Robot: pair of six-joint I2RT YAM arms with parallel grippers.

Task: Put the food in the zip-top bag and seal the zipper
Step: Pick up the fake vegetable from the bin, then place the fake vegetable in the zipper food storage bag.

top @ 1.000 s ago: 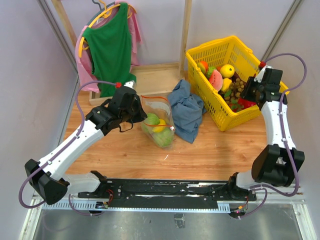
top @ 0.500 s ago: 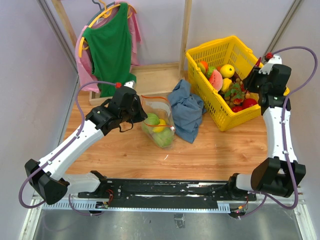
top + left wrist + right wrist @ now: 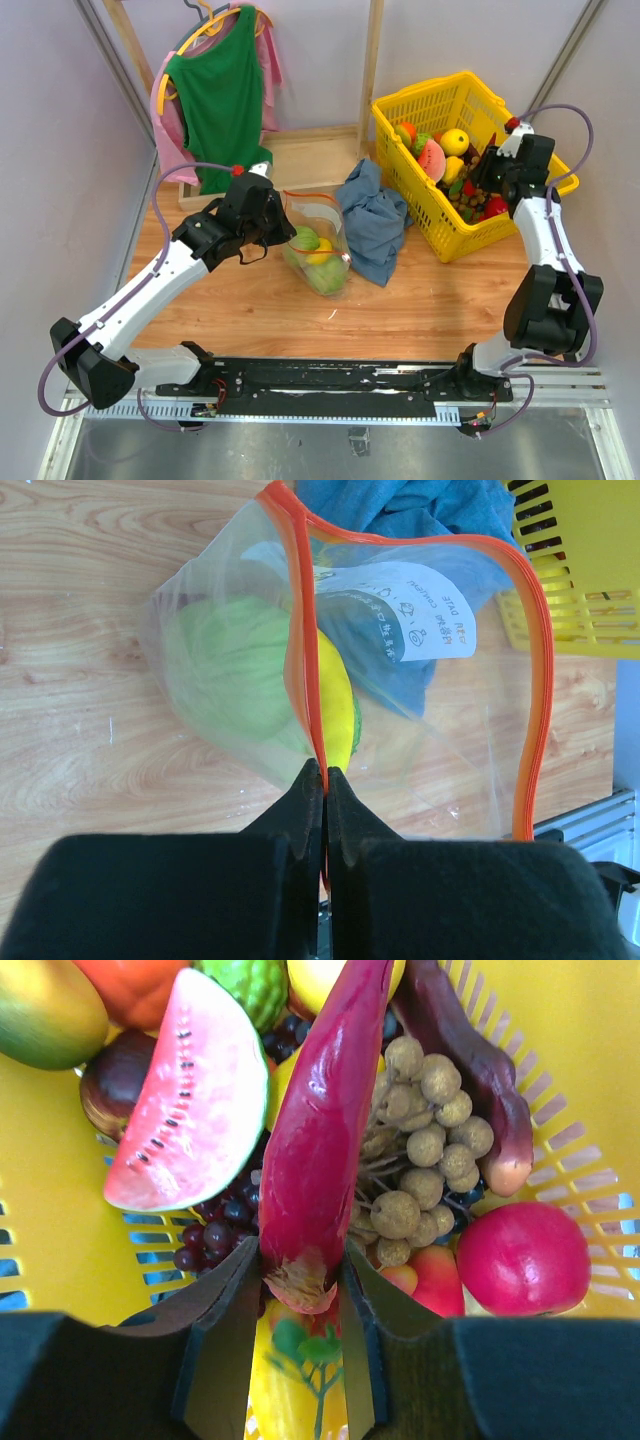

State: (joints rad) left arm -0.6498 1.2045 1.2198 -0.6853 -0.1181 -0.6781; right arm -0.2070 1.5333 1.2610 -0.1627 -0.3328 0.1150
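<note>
The clear zip-top bag (image 3: pixel 318 245) stands on the table's middle with green and yellow food inside; in the left wrist view (image 3: pixel 420 730) its mouth gapes. My left gripper (image 3: pixel 325 772) is shut on the bag's red-orange zipper (image 3: pixel 303 660), holding one rim; in the top view it (image 3: pixel 268 232) sits at the bag's left. My right gripper (image 3: pixel 303 1265) is over the yellow basket (image 3: pixel 440 235), shut on the stem end of a long red chili (image 3: pixel 320 1130). It shows in the top view (image 3: pixel 482 180) above the fruit pile. Watermelon slice (image 3: pixel 190 1090), longan bunch (image 3: pixel 425 1150) and a red fruit (image 3: pixel 525 1255) lie under it.
A blue-grey cloth (image 3: pixel 372 220) lies between the bag and the basket. A green shirt (image 3: pixel 222 95) hangs on a wooden rack at the back left. The rack's wooden base (image 3: pixel 305 160) sits behind the bag.
My right gripper rose from the basket, then swung back down and left over the fruit pile. The left arm and bag have not moved.
</note>
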